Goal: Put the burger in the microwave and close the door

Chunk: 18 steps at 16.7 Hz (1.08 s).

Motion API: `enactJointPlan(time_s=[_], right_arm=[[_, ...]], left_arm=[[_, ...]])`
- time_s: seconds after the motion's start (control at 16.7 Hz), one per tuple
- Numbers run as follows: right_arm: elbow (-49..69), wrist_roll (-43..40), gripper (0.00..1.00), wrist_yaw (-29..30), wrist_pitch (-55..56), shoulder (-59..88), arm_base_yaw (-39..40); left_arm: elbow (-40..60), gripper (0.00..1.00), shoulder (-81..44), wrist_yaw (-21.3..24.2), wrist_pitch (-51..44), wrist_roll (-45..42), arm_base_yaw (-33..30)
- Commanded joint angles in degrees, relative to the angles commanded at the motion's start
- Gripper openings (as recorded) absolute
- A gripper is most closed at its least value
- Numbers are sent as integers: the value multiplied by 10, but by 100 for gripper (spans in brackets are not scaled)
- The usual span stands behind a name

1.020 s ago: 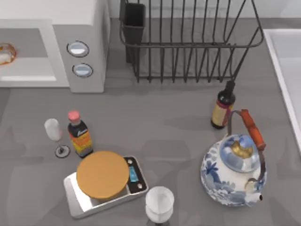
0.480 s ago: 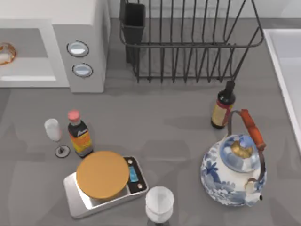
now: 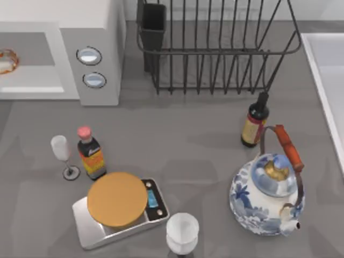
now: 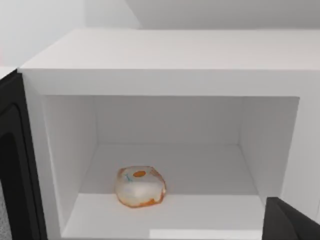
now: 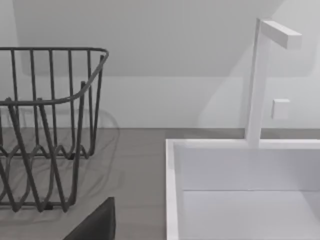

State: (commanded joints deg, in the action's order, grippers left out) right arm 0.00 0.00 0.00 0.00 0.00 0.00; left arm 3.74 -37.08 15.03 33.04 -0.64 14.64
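Near the front of the table sit the orange disc (image 3: 117, 198) on a scale, a teapot (image 3: 267, 196) and some bottles. Farther back stands the microwave (image 3: 91, 51), and the burger (image 4: 140, 186) lies inside it on the white floor, touching nothing else. So the first job looks done. The door (image 4: 17, 165) stands open at the side, so closing it is left. I cannot tell if either gripper is open or closed.

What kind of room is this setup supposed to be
Most likely a rendered kitchen counter: a white microwave standing open with the burger inside, a black wire dish rack, and a white sink with its faucet.
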Motion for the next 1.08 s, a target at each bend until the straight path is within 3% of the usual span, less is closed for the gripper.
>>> enactJointPlan(time_s=[0.24, 0.48, 1.08], right_arm=[[0, 0, 100, 0, 0, 0, 0], [0, 0, 100, 0, 0, 0, 0], [0, 0, 100, 0, 0, 0, 0]], left_arm=[[14, 0, -12, 5, -13, -17, 14], [109, 0, -97, 37, -89, -106, 69], [519, 0, -436, 138, -470, -371, 320]])
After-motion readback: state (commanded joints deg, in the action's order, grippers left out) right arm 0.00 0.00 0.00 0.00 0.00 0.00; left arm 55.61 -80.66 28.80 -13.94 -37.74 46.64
